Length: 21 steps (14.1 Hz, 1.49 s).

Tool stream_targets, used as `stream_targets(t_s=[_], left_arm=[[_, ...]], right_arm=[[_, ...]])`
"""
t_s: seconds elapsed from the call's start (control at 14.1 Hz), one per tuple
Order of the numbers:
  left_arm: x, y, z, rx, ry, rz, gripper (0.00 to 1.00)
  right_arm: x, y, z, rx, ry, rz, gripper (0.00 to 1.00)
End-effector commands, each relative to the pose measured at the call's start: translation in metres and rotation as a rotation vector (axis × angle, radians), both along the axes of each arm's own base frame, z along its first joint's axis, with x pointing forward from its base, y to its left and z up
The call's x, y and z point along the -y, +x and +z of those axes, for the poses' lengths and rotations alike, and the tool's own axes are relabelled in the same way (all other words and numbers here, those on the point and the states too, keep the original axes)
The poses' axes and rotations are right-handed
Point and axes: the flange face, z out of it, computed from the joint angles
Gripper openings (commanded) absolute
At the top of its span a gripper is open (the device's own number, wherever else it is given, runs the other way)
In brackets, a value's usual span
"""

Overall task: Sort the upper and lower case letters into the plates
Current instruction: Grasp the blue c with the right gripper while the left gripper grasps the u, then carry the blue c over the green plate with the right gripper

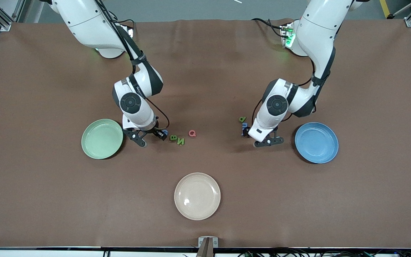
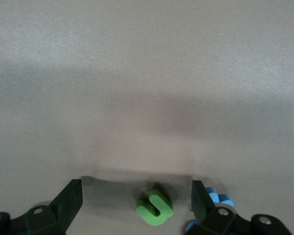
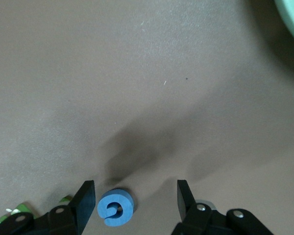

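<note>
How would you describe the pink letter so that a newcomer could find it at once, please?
Start at the light green plate toward the right arm's end of the table. Beside it the right gripper hangs open over a blue G; next come a green B and N. The Q ends that row, the only pink letter.

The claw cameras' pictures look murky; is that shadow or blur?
Mostly shadow: in the left wrist view a dark band lies above the green letter; in the right wrist view the open right claw casts forked shadows above the blue G. Front view shows glare on the cream plate.
</note>
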Motion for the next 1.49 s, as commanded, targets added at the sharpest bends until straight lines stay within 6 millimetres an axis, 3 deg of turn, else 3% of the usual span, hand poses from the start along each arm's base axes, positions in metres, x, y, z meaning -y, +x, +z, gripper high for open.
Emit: stream_targets(t_s=[0.0, 0.5, 1.06, 1.14, 1.28, 1.42], left_arm=[[-0.007, -0.009, 0.007, 0.004, 0.012, -0.005, 0.99], [-0.004, -0.014, 0.005, -0.001, 0.015, 0.006, 0.98], [-0.002, -0.020, 0.005, -0.007, 0.019, 0.035, 0.97], [-0.002, -0.020, 0.003, -0.009, 0.021, 0.035, 0.95], [-0.002, -0.021, 0.000, -0.012, 0.022, 0.035, 0.89], [-0.002, -0.021, 0.001, -0.009, 0.021, 0.035, 0.85]], right_arm=[[-0.013, -0.002, -0.007, 0.005, -0.009, -0.006, 0.76], [-0.025, -0.010, -0.011, 0.009, -0.007, 0.017, 0.73], [-0.023, -0.012, -0.014, 0.009, -0.019, 0.031, 0.31], [-0.022, -0.012, -0.014, 0.009, -0.022, 0.035, 0.28], [-0.020, -0.011, -0.013, 0.007, -0.023, 0.030, 0.09], [-0.012, -0.005, -0.004, 0.004, -0.024, 0.038, 0.01]])
